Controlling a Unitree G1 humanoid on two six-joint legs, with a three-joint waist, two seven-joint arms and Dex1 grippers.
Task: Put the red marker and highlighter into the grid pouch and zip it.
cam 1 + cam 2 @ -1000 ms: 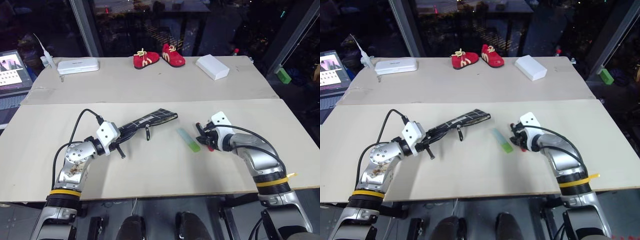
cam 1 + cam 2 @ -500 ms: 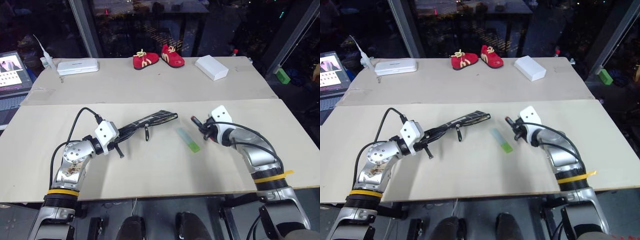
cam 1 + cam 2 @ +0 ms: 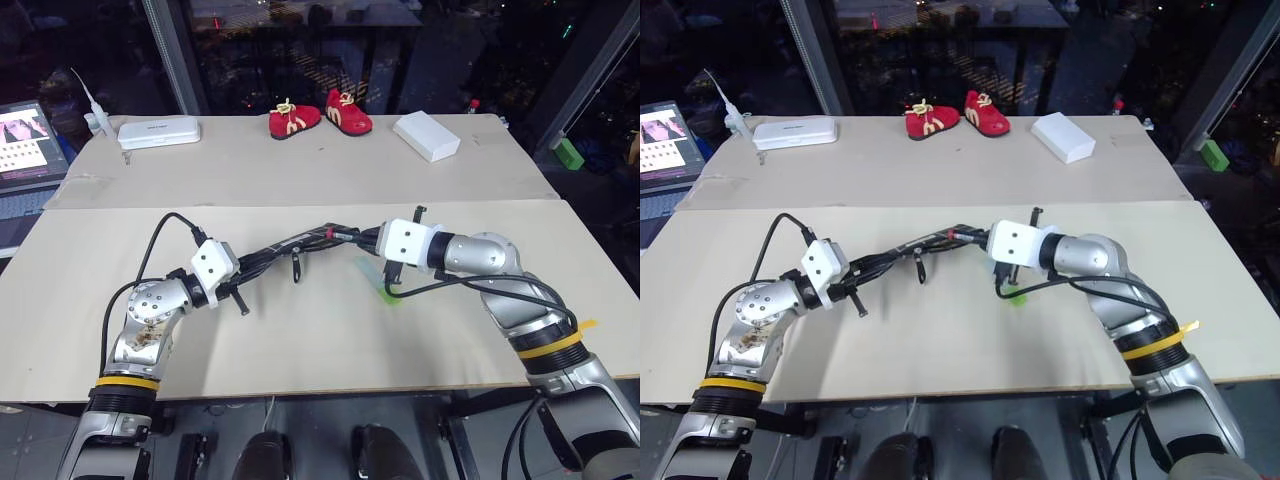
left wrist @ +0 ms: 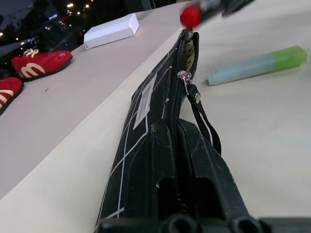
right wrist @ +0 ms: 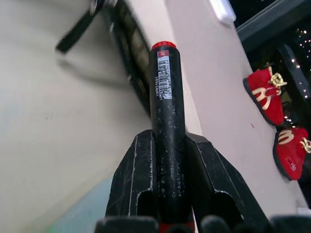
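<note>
Right pincer [image 5: 167,194] clamps red marker [image 5: 165,121] mid-barrel: rigid, slick, light. Left pincer [image 3: 240,272] closed on floppy grid pouch [image 3: 300,241] end.

Lab or office, cardboard-topped tables [image 3: 300,340], laptop [image 3: 25,150], dark glass wall [image 3: 250,50]

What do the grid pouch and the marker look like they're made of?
Grid pouch: apparently woven fabric, matte black with white grid lines, a sewn zipper and a flat strap pull; it sags where unsupported. Red marker: probably hard plastic, a slightly glossy black barrel with a printed label.
</note>
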